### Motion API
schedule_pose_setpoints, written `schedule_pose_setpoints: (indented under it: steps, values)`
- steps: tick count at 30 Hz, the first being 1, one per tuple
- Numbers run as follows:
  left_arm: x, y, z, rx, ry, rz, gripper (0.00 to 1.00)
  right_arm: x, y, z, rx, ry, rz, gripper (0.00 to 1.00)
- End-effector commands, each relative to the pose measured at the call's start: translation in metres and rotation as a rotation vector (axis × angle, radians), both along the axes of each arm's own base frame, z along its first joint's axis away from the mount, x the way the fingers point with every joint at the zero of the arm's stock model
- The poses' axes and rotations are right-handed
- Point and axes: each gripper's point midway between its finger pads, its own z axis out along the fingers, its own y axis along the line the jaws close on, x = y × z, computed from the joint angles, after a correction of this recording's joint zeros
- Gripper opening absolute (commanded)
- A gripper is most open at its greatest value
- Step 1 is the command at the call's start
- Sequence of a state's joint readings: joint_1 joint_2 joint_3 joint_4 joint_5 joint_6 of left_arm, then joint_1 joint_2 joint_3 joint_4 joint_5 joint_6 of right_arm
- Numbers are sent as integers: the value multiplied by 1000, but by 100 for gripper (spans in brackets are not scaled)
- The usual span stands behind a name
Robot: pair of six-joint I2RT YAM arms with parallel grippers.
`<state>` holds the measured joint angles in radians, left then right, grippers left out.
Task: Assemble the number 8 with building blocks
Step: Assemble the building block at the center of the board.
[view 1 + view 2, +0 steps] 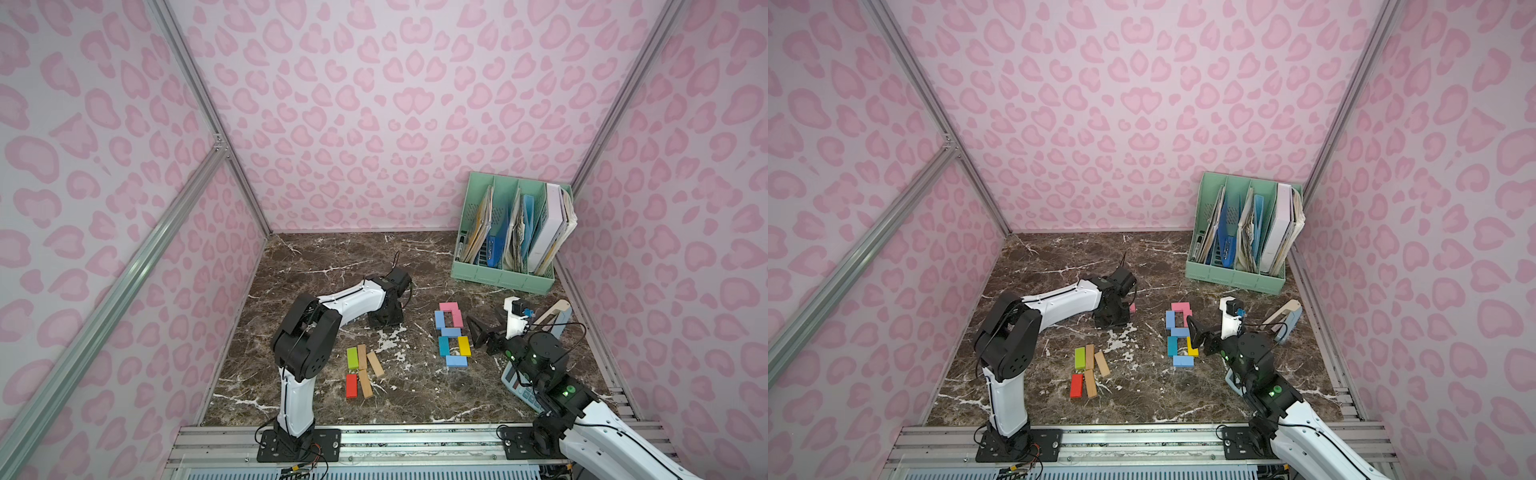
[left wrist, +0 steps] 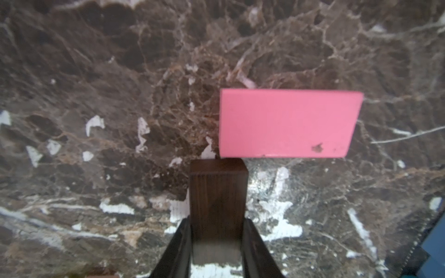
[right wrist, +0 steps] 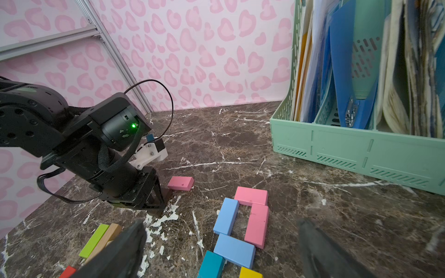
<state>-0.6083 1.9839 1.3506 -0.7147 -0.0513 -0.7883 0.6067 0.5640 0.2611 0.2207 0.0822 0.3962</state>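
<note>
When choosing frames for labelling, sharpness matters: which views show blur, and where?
Right wrist: the black right tool is blurred in the foreground. Left wrist: the dark brown wooden block softens toward the lens. Both top views: crisp throughout.

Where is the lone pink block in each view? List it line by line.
In a top view: hidden behind the left pincer.
In a top view: pink block peeks out beside that pincer.
Left wrist: block just beyond the pincer.
Right wrist: block beside the pincer.
Landmark: left pincer, holding a brown block.
</note>
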Motion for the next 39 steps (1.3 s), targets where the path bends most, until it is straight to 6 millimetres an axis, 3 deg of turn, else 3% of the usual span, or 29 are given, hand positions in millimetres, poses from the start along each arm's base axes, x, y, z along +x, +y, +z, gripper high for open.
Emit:
schedule_pose_setpoints:
  steps: [1,39]
  values:
    - [0,7,-14,33,16,2,27,0,1,0,2,0,4,99]
    - [6,14,-33,68,46,-21,33,-2,0,-4,-1,9,9,99]
